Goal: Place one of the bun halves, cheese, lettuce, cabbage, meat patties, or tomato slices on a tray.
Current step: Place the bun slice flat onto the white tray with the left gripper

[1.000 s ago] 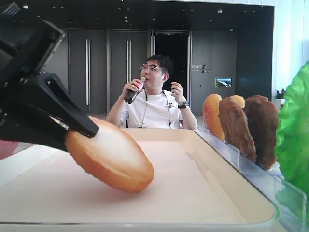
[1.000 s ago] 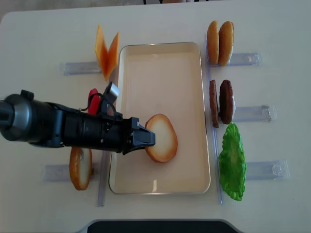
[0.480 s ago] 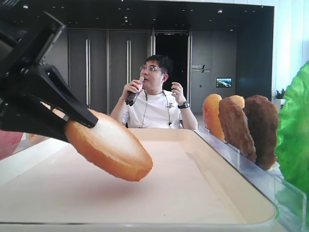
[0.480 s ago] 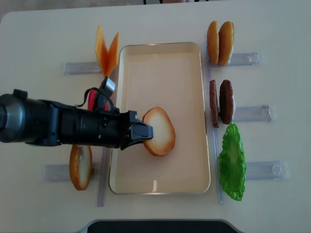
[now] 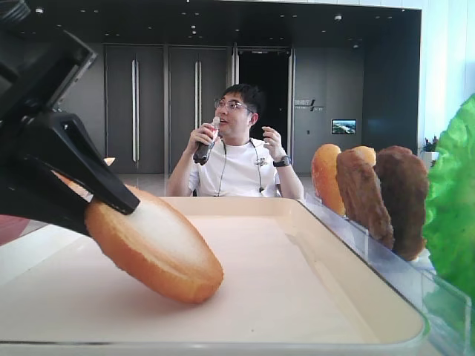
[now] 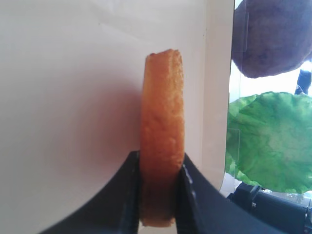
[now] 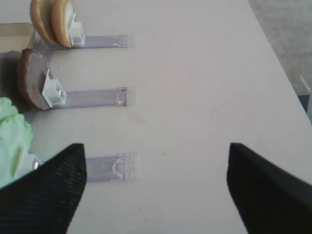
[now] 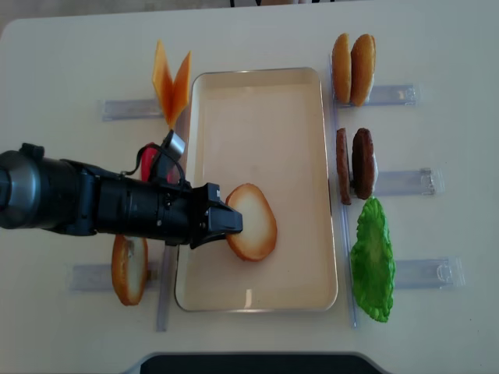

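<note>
The left hand [image 8: 221,226] is clamped tight on the rim of a bun half [image 8: 251,232], which hangs tilted over the near-left part of the tray [image 8: 312,296], low edge about touching the floor. It looks light and stiff, probably a prop, so I'd say pinching the thick edge works fine. Compared with a second ago it has slid a bit toward the tray's left rim. Off the tray's right side, the right hand [image 7: 156,190] hangs wide open, empty.

tomato slices [image 8: 148,161] — mostly hidden under the left arm [image 8: 93,207]
</note>
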Motion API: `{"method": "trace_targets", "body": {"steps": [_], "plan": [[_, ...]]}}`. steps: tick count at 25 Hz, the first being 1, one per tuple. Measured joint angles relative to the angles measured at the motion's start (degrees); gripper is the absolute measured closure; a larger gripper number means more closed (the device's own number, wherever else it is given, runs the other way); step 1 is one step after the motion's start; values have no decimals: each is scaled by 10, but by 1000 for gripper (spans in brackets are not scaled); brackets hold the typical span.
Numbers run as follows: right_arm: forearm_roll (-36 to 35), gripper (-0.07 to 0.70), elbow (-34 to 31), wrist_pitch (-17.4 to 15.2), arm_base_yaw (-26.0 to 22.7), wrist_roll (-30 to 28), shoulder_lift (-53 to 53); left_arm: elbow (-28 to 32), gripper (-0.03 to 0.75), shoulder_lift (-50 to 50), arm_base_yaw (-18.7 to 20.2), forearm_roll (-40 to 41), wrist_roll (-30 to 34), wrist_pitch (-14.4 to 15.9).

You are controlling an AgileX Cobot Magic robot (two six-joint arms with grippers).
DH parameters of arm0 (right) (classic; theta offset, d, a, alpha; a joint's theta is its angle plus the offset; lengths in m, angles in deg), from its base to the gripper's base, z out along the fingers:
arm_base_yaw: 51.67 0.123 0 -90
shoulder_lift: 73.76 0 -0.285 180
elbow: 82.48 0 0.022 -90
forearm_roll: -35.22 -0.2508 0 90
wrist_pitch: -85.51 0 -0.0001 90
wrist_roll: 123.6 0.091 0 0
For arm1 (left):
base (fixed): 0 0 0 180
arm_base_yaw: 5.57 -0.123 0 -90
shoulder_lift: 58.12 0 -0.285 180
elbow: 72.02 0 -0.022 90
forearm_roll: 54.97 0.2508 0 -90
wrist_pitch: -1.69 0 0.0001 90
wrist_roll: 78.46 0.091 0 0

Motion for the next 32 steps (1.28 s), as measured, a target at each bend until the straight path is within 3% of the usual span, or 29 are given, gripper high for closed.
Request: {"method": "trace_targets", "body": {"steps": [10,26,32], "plan": [[0,43,0,0,0,0,0,0,566,0,0,-7,0,-1],[0,43,0,0,0,0,0,0,289,5,0,-7,-36,-13],[0,43,0,0,0,0,0,0,237,5,0,-7,-37,-14]]}}
